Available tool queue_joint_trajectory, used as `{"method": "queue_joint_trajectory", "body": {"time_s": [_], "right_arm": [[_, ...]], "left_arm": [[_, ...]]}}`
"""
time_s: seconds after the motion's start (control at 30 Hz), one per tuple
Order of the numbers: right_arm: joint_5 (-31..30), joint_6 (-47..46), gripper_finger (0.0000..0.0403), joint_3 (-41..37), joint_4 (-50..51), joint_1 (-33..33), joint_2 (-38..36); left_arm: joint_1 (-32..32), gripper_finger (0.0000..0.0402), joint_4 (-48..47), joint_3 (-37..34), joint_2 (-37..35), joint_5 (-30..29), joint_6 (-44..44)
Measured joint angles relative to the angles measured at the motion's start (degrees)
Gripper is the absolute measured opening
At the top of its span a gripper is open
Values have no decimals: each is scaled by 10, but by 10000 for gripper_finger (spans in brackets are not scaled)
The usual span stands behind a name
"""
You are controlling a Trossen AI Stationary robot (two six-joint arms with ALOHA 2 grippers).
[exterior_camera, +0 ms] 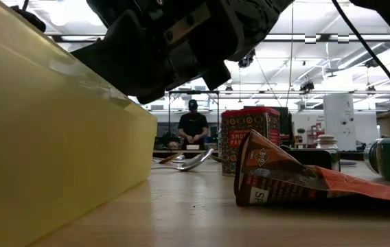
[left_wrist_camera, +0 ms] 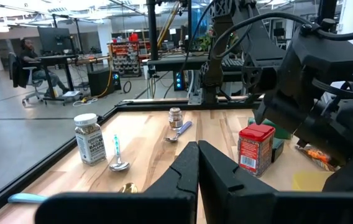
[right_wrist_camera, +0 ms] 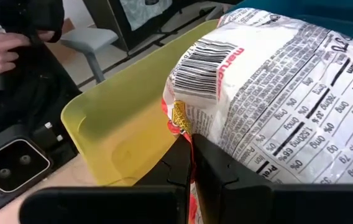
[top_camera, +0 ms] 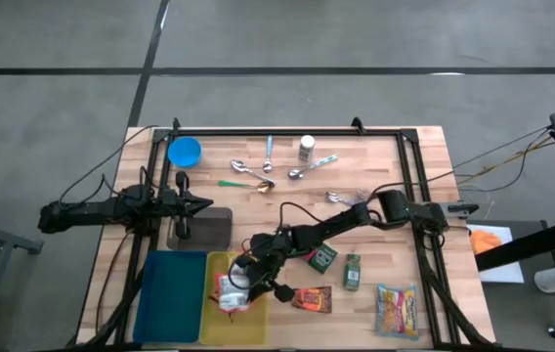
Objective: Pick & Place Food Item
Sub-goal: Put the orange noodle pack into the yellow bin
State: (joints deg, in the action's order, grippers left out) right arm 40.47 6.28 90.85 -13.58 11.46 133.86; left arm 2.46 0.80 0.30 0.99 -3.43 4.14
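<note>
A white ramen packet with a barcode and red print hangs over the yellow tray at the table's near left; in the high view the packet shows at the tray's middle. My right gripper is shut on it, with the arm reaching across from the table's right side. In the low view its dark body hangs above the tray's wall. My left gripper waits shut and level at the table's left side, holding nothing. My right gripper pinches the packet's crimped end edge, next to the barcode, between its two fingers. The fingers slant down from the table's right and far side. The packet stretches away from them over the tray's floor. Whether it rests on the tray, I cannot tell.
A blue tray lies left of the yellow one. A brown snack packet, a green tin, a green can and a colourful packet lie right of it. Spoons, a jar and a blue bowl lie farther back.
</note>
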Motion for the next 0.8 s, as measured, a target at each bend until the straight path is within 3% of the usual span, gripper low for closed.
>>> {"method": "queue_joint_trajectory", "body": {"time_s": [0.53,0.8], "right_arm": [[18,-37,13,-1,-5,0,-3],[21,-39,108,-1,-18,4,-7]], "left_arm": [[0,10,0,0,0,0,0],[0,10,0,0,0,0,0]]}}
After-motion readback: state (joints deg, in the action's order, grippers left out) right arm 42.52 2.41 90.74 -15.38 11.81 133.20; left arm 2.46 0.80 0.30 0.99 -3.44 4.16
